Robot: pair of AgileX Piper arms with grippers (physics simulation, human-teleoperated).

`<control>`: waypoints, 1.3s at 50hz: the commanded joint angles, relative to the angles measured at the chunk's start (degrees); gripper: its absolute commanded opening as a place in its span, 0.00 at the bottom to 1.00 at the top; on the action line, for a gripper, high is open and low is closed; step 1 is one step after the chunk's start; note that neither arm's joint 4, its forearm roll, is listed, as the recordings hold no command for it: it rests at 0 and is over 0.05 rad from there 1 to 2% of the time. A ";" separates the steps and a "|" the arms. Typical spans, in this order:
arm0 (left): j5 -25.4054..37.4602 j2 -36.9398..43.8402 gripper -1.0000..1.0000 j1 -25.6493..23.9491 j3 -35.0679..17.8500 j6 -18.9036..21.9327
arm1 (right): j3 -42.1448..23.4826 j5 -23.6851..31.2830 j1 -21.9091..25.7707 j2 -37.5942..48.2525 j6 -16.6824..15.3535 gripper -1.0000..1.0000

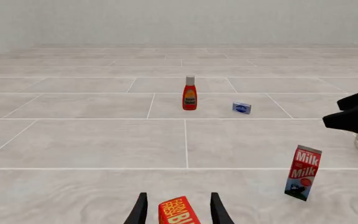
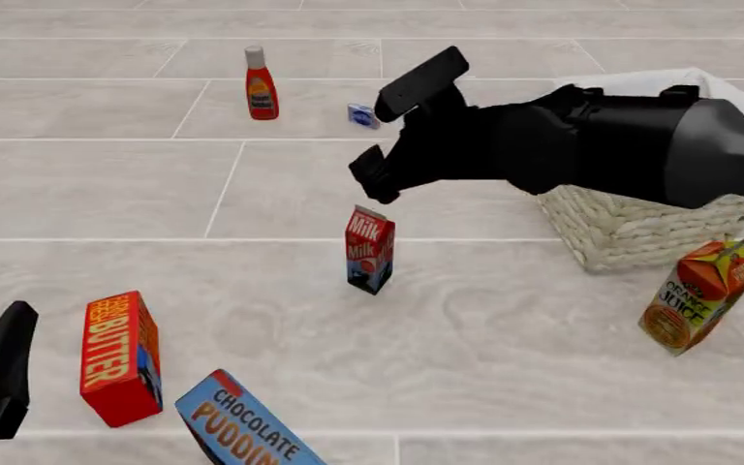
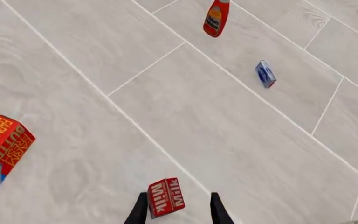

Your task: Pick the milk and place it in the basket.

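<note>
In the left wrist view the left gripper (image 1: 178, 210) idles with jaws apart before the red butter box (image 1: 177, 212); the front view shows the small red-and-blue milk carton (image 2: 369, 250) upright on the pale tiled bench (image 2: 282, 194), beside the cream wicker basket (image 2: 631, 232), under the right gripper (image 2: 391, 136); the right wrist view shows its jaws parted above the carton, apparently lining up a grasp.

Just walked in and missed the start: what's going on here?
The right gripper hangs open above the milk, which stands upright on the table, not yet grasped. The basket waits to its right, behind the arm. The left gripper sits idle, open, near the butter box.
</note>
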 commanded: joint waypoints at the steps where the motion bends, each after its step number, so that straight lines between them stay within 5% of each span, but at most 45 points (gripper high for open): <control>1: 0.00 0.00 1.00 0.00 0.00 0.00 | -2.11 0.06 1.01 3.99 1.70 1.00; 65: 0.00 -0.02 1.00 0.02 0.00 0.01 | -3.65 -5.08 0.48 19.19 8.56 1.00</control>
